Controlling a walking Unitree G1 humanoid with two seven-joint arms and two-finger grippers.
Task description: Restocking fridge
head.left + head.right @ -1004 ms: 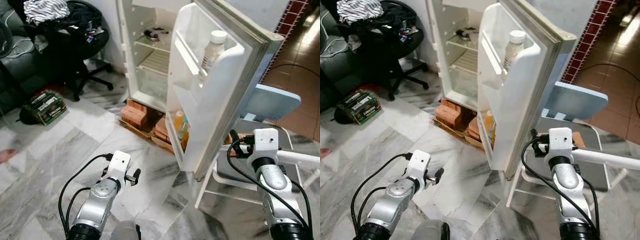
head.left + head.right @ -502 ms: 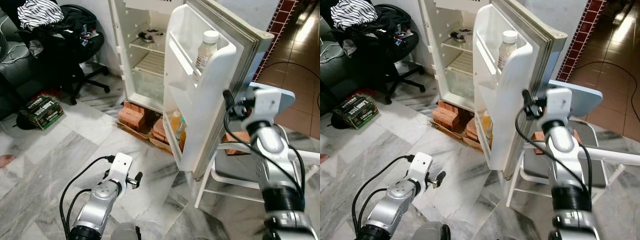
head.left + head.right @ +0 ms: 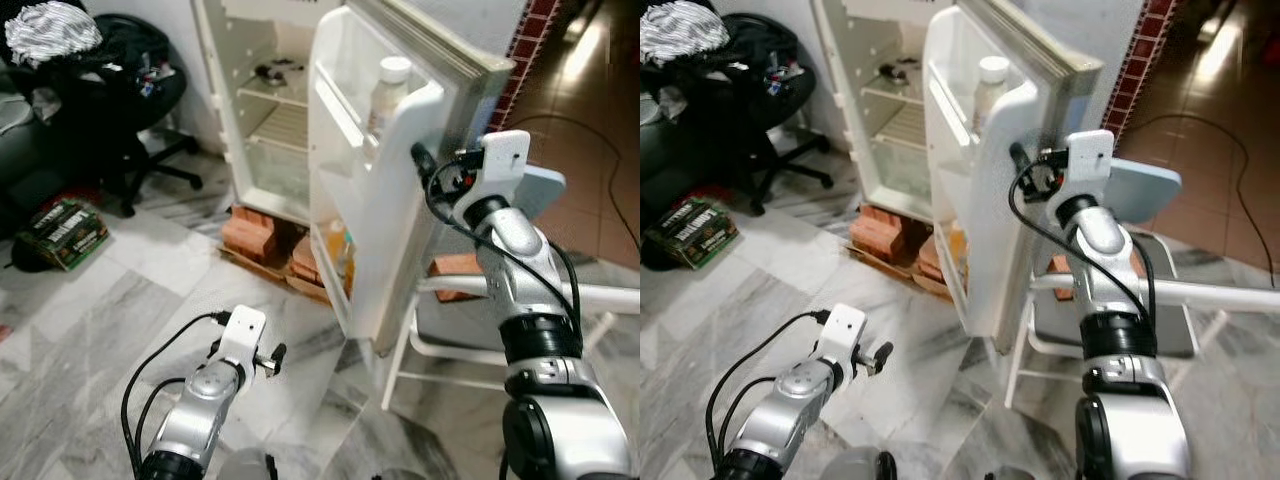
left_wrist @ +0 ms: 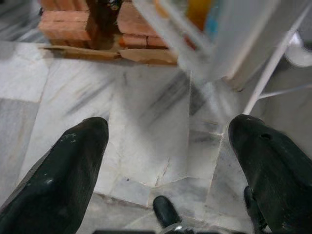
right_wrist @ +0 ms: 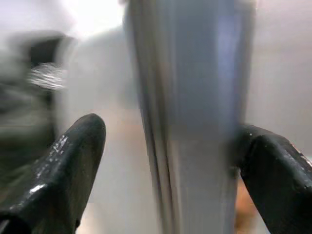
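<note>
White plastic lines the open fridge door (image 3: 385, 180), whose free edge is straddled by the right gripper (image 5: 168, 161) — its fingers spread either side, presumably so the door can be swung or steadied. A pale bottle (image 3: 387, 92) is kept in the door's upper rack; its label cannot be read. The fridge (image 3: 262, 110) is raised on red bricks (image 3: 262, 232), probably to keep it off the marble floor (image 3: 100, 300). The left gripper (image 4: 168, 146) is held low and near, fingers spread, empty.
</note>
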